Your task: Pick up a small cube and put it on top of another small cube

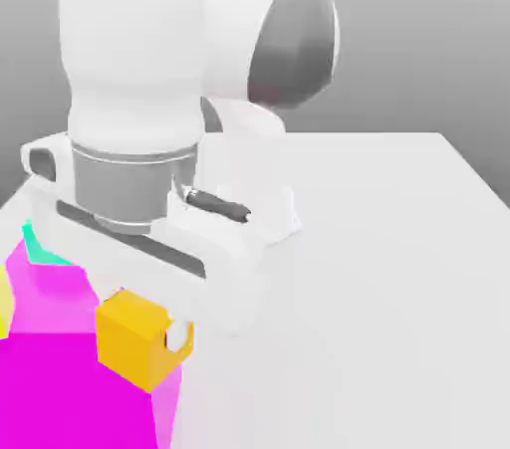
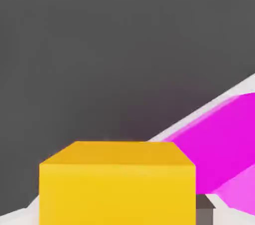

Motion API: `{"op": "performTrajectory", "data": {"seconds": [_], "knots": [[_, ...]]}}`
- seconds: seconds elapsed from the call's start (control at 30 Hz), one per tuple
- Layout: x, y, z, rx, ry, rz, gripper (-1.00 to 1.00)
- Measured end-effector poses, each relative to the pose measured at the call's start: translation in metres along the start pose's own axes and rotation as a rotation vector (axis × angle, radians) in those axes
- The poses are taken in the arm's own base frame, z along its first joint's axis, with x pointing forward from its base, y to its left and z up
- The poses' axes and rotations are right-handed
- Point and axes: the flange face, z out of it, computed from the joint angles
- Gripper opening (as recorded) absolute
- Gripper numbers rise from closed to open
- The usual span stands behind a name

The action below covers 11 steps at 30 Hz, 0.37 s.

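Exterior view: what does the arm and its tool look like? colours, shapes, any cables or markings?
The arm is glossy white, built of thick rounded links, with a dark grey domed cap at one joint. A grey metallic ring sits at the wrist above a white, boxy hand with a dark grey slot along its side. A short black cable stub pokes out by the wrist. The tool has pale, blocky fingers. No markings visible.

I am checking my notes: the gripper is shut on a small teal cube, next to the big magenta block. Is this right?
Not quite: the small cube in the gripper is yellow-orange, not teal, as the exterior view shows. The rest holds: the gripper is shut on it, next to the big magenta block.
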Motion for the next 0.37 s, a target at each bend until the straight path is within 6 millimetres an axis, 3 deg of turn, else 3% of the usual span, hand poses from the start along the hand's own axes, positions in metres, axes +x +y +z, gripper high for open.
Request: {"op": "performTrajectory", "data": {"seconds": [0.07,0.13,0.23,0.27,0.37], "knots": [[0.05,0.017,-0.024,-0.008,-0.03,0.093,-1.0],[0.078,0.031,-0.048,-0.008,-0.051,0.119,-1.0],[0.079,0.033,-0.019,-0.007,-0.058,0.112,-1.0],[0.078,0.033,-0.007,-0.007,-0.059,0.111,1.0],[0.078,0.033,-0.007,-0.007,-0.059,0.111,1.0]]}}
